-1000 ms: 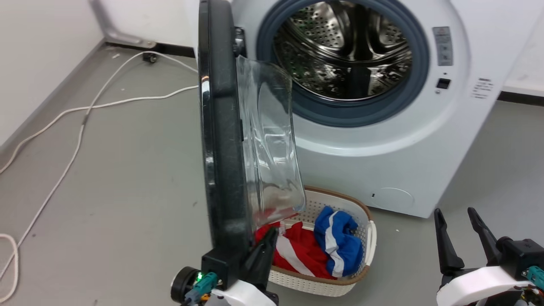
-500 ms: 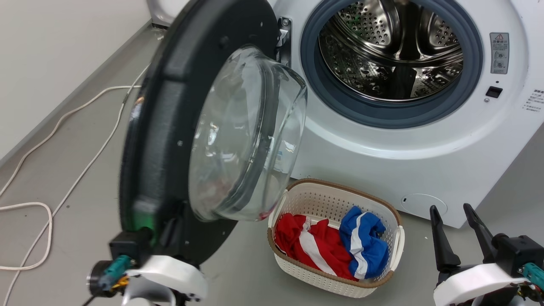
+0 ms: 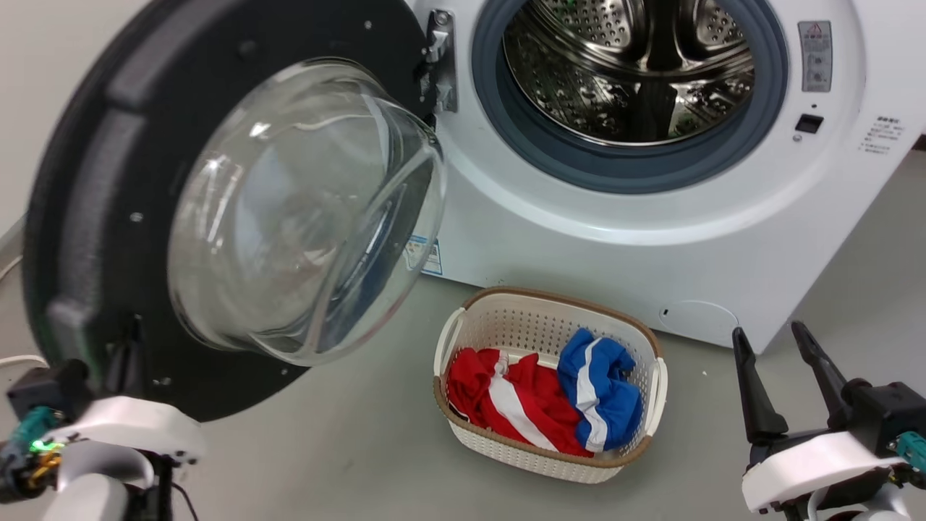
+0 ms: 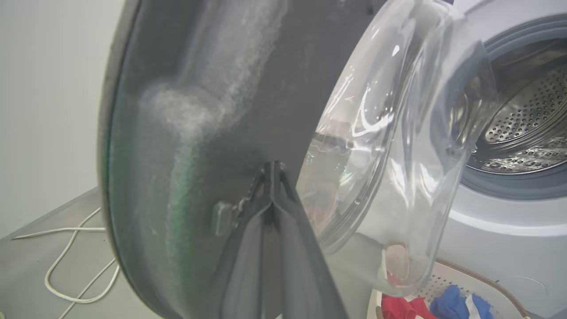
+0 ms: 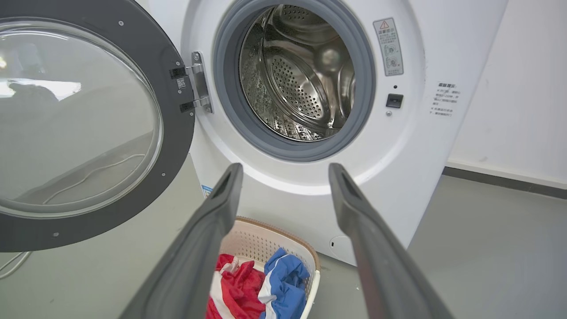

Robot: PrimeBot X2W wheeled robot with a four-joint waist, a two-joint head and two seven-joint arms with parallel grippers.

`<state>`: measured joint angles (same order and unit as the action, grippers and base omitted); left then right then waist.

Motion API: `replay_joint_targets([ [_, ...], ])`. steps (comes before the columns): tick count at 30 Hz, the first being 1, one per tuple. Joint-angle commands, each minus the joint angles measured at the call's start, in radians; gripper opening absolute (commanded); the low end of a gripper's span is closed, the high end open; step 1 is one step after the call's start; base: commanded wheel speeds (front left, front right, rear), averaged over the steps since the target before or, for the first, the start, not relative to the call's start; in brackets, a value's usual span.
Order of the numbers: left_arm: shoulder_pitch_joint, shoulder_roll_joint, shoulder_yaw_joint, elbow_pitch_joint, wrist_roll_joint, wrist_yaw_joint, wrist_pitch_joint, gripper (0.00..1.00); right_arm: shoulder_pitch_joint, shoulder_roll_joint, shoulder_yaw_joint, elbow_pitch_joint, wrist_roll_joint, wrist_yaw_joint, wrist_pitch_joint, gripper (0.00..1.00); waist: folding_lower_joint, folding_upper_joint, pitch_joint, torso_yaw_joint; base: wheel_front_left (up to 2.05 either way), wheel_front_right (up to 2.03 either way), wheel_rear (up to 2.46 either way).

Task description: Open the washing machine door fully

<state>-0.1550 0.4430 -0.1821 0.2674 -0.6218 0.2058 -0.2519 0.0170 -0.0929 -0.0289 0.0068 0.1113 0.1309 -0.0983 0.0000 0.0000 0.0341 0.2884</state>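
Washing machine door [image 3: 94, 181] stands wide open in the head view, hung at 9 o'clock of the steel drum [image 3: 629, 65], with its dark inner face and bulging glass bowl turned toward the camera. The washing machine [image 3: 579, 246] sits from 12 to 3 o'clock. A white basket [image 3: 550, 297] holding red and blue clothes rests on the floor at 6 o'clock of the drum, just before the machine. The right gripper [image 3: 767, 331] hangs at 4 o'clock, jaws spread and empty, well apart from the door.

In the left wrist view, the left gripper [image 4: 272, 168] has its fingers pressed together, tips against the door's inner face, at 9 o'clock of the glass bowl. A white cable [image 4: 66, 266] lies at 8 o'clock.

In the right wrist view, the door sits at 9 o'clock of the grey-blue gasket [image 5: 230, 115], with the metal hinge [image 5: 199, 84] between them.
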Motion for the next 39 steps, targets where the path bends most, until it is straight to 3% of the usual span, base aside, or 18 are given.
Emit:
replay_joint_targets([
  [1, -0.024, 0.019, 0.027, 0.014, -0.008, 0.0, -0.009, 0.0, -0.018, -0.009, -0.002, -0.007, -0.004, 0.0, 0.005, 1.0, 0.0, 0.0, 0.022, -0.016, 0.0, 0.0, 0.0],
  [13, -0.084, 0.082, 0.187, 0.149, -0.012, -0.05, -0.015, 0.0, -0.042, -0.034, -0.002, -0.029, 0.003, 0.0, 0.021, 1.0, 0.0, 0.0, 0.095, -0.063, 0.0, 0.0, 0.0],
  [21, -0.123, 0.099, 0.222, 0.237, 0.02, -0.085, -0.016, 0.0, -0.046, -0.033, 0.002, -0.02, 0.004, 0.0, 0.022, 1.0, 0.0, 0.0, 0.089, -0.068, 0.0, 0.0, 0.0],
  [29, -0.054, 0.047, 0.229, 0.219, 0.076, -0.086, -0.014, 0.0, -0.008, -0.009, 0.0, 0.013, 0.002, 0.0, 0.011, 1.0, 0.0, 0.0, 0.01, -0.078, 0.0, 0.0, 0.0],
  [39, 0.15, -0.058, 0.151, -0.012, 0.146, -0.062, -0.006, 0.0, 0.041, 0.014, -0.008, 0.014, -0.008, 0.0, 0.023, 1.0, 0.0, 0.0, -0.062, -0.085, 0.0, 0.0, 0.0],
])
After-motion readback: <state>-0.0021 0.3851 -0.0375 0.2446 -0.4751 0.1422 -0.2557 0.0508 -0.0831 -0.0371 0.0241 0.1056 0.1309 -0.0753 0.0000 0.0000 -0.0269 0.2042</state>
